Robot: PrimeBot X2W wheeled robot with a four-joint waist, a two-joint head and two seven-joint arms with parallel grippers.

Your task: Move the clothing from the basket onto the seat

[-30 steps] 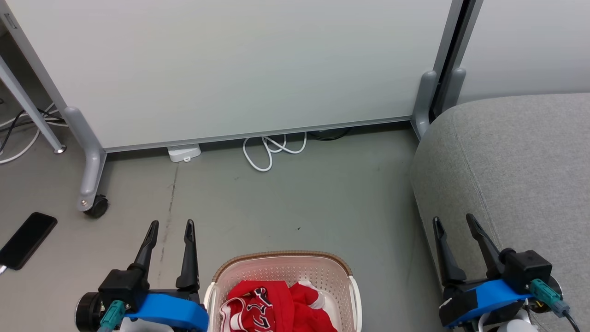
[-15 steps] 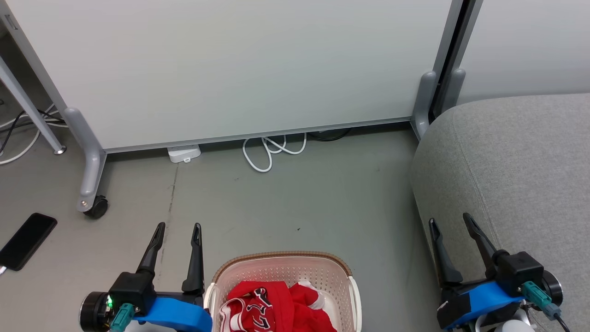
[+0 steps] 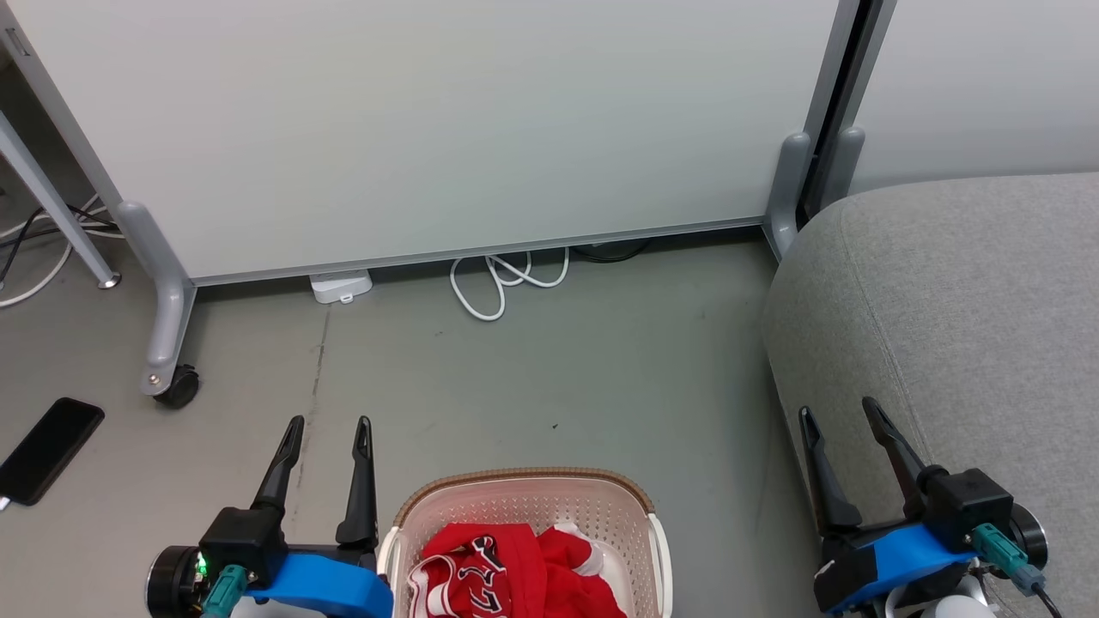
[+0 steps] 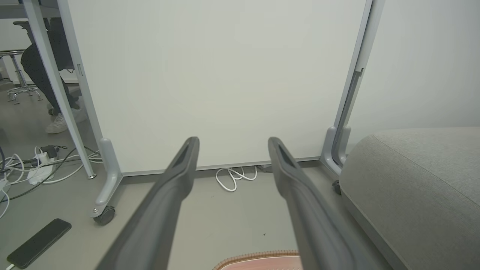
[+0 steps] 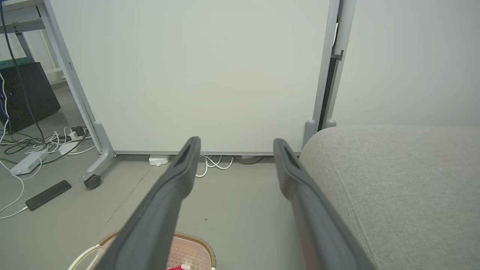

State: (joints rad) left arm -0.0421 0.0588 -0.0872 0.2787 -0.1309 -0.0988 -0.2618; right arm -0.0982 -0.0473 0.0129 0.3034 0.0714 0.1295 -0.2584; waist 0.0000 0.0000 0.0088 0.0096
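Beside the basket (image 3: 524,475), the left tool (image 3: 330,422) stays about where it was before. It and the right tool (image 3: 837,408) are held spread. The clothing (image 3: 515,575) is left inside, not yet grabbed.

White partition (image 3: 429,129), coiled cable (image 3: 506,279) — phone (image 3: 47,448) on floor.

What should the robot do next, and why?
Probably swing the left claw sideways and down onto the red clothes: they lie in the basket, and that claw is open, empty and close beside it.
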